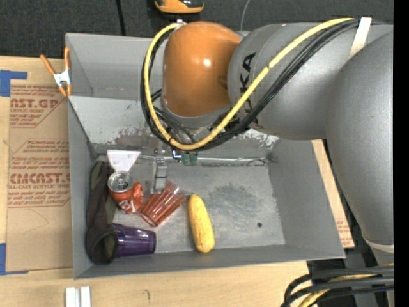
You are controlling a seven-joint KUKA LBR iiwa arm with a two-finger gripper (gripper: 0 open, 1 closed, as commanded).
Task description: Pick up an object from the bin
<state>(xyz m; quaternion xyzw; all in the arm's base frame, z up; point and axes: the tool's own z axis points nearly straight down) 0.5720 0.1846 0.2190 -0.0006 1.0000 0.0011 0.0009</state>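
My gripper (160, 178) hangs below the orange wrist cover, in the left half of the bin. It stands just above the upper end of a flat red ribbed packet (162, 206) lying on the bin floor. A red drink can (125, 192) lies immediately left of the packet, its silver top facing up. A white folded piece (123, 159) rests behind the can. Right of the packet lies a yellow corn cob (200, 223).
A purple cup (133, 241) lies on its side at the front left. A dark cloth (98, 213) runs along the left wall. The arm and its cables cover the back of the bin.
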